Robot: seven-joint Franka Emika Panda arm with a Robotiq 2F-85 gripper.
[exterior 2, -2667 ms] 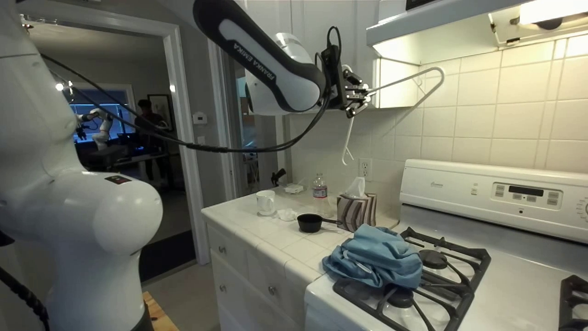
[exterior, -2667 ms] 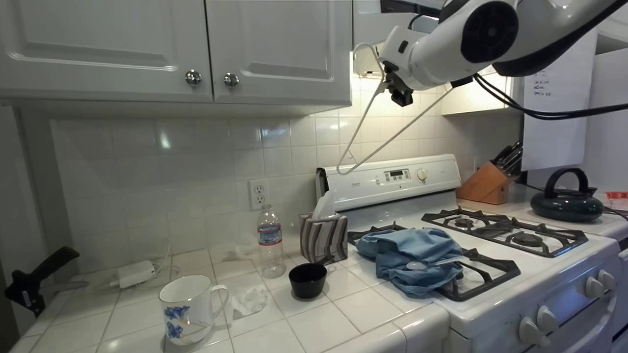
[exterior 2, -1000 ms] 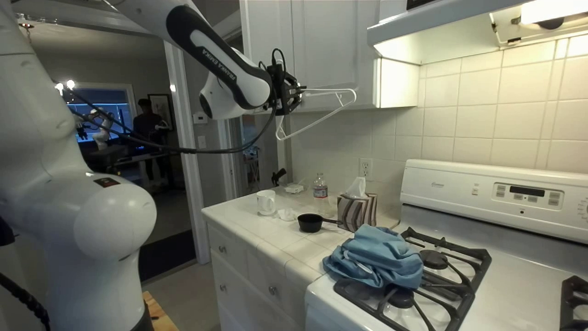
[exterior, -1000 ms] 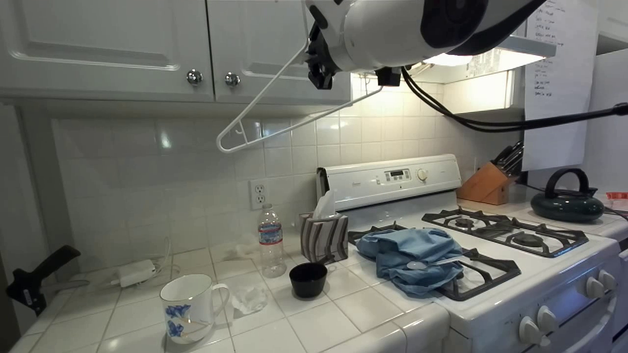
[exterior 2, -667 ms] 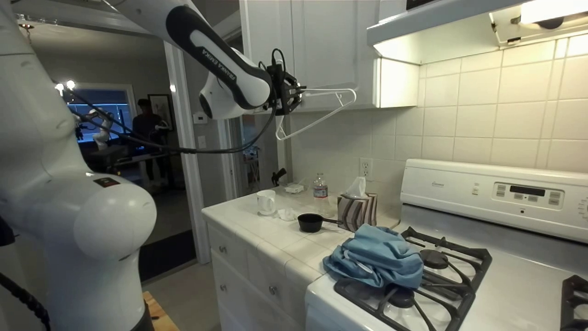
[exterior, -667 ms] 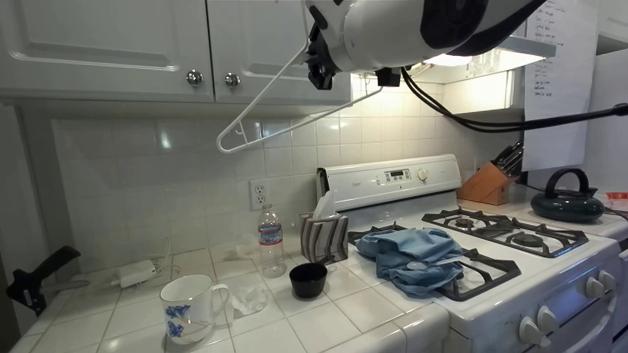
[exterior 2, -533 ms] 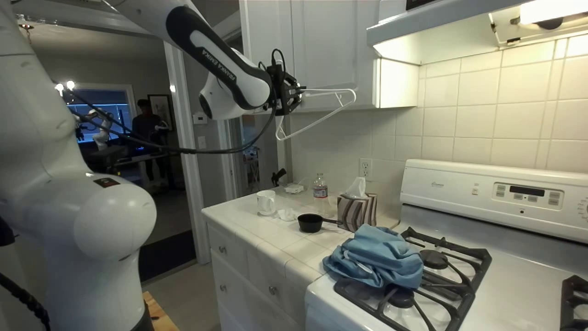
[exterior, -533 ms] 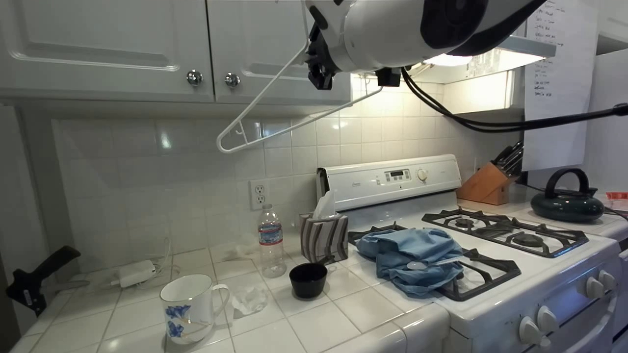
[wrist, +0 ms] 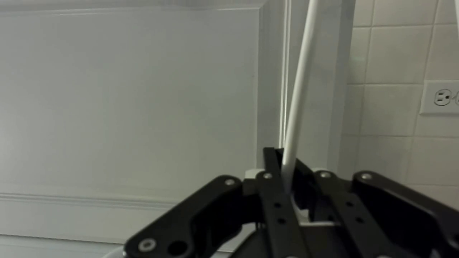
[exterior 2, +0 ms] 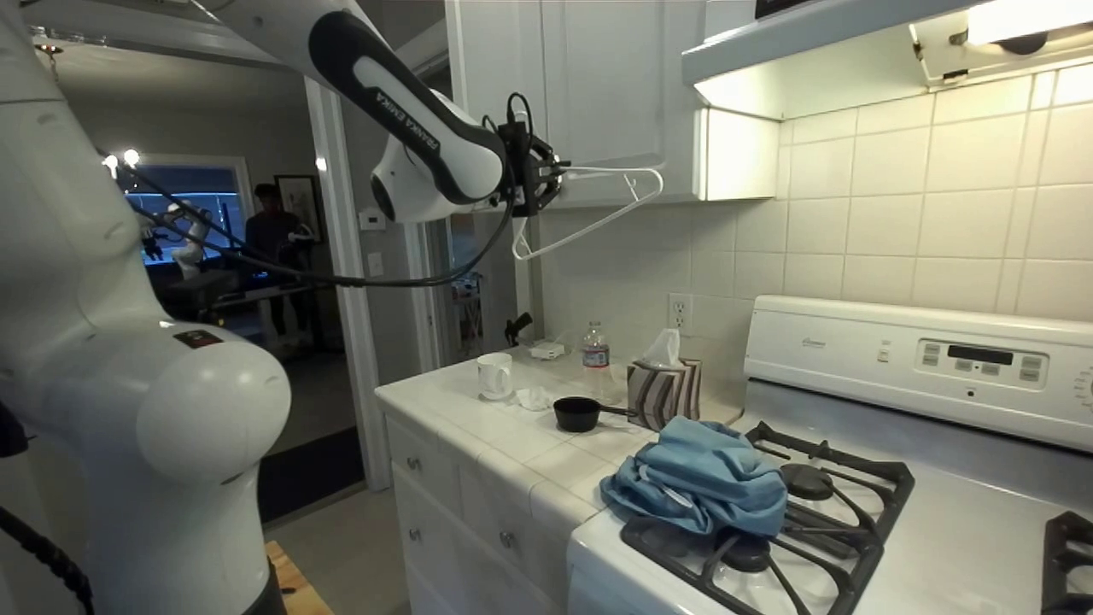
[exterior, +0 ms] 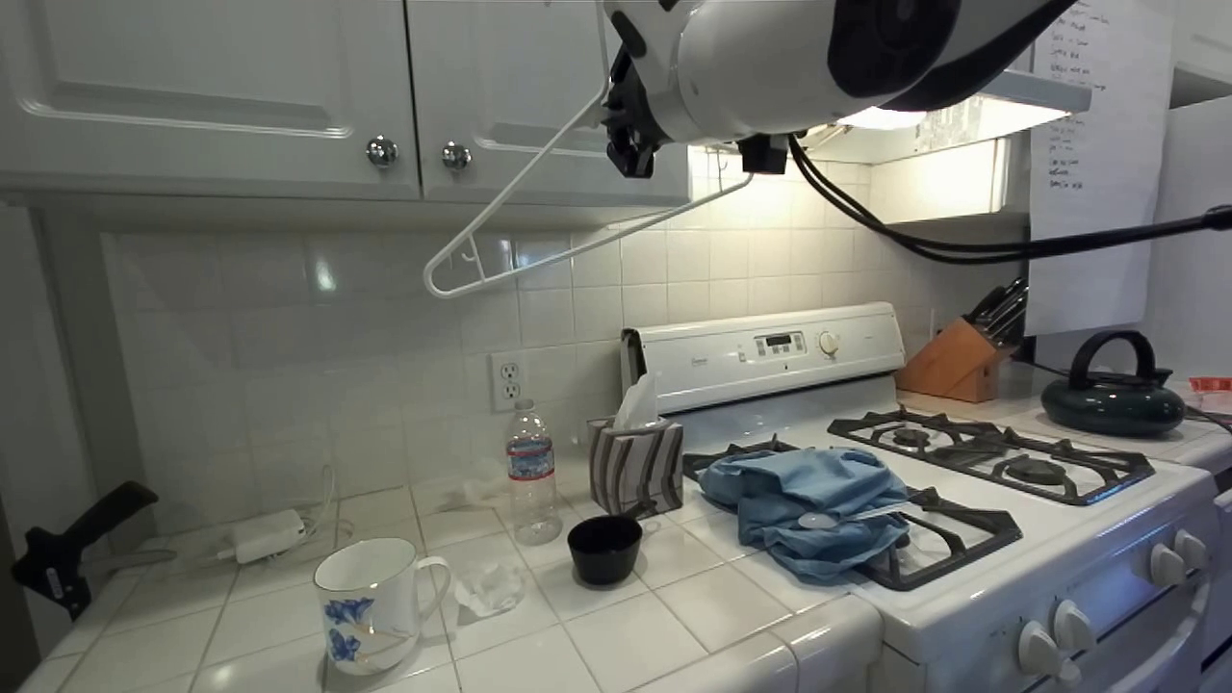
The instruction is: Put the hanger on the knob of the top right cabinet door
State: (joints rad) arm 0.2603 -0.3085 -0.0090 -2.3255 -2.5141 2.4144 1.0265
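Thin white triangular plastic clothes hanger (exterior: pixel 535 164), held tilted in mid-air
In an exterior view, one rounded corner points down and left, lower than the shiny round silver knob (exterior: pixel 455 156) at the lower left of the white right-hand cabinet door (exterior: pixel 520 67); hanger and knob are apart.

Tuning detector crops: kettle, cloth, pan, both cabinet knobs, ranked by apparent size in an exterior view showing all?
Largest to smallest:
1. Cloth
2. Kettle
3. Pan
4. Left knob and right knob: too alike to rank
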